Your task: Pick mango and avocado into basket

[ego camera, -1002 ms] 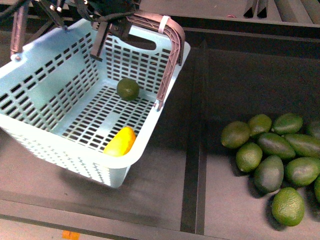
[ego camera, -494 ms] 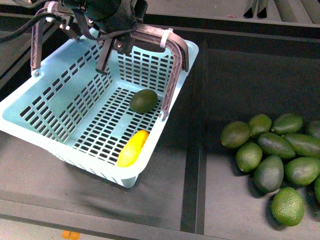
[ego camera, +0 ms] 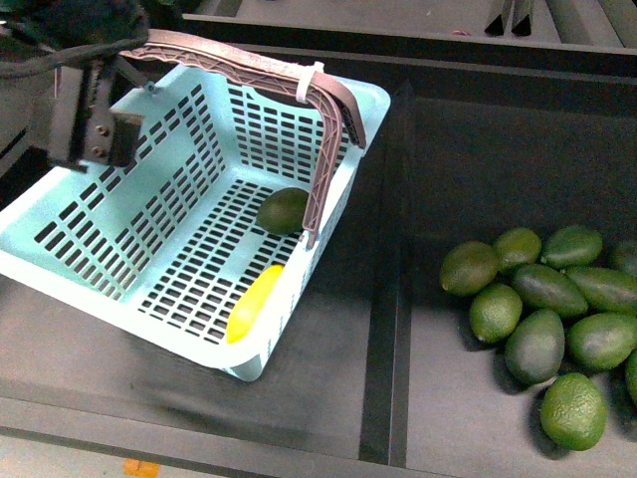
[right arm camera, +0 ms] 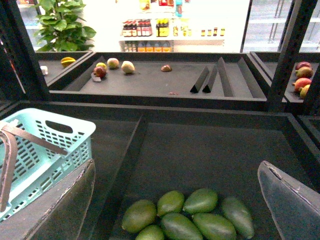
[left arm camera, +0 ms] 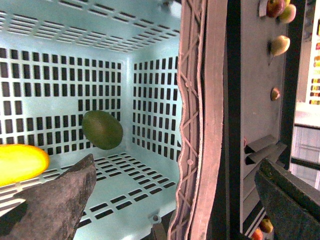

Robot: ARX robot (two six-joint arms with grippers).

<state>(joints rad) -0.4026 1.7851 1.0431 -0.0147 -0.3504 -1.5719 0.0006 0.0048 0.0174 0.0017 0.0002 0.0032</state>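
Dark shelf trays in a shop, with the basket (ego camera: 80, 244) tilted on the left tray and loose avocados (ego camera: 542, 319) heaped on the right. Seems past the picking: mango (ego camera: 251, 304) and avocado (ego camera: 283, 210) both on the slotted floor, so calls only for settling the basket level and clearing the left gripper (left arm camera: 176, 162), fingers wide astride the handle (ego camera: 249, 65). Cannot tell whether the basket's underside touches the tray; right gripper (right arm camera: 175, 167) spread wide, empty, unseen from the front.

1. A dark display shelf (ego camera: 328, 329), split into bays by raised dividers, carries everything.
2. The basket (ego camera: 149, 199) sits tilted in the left bay, one corner on the shelf.
3. A heap of loose avocados (ego camera: 547, 319) lies in the right bay, well apart from the basket.
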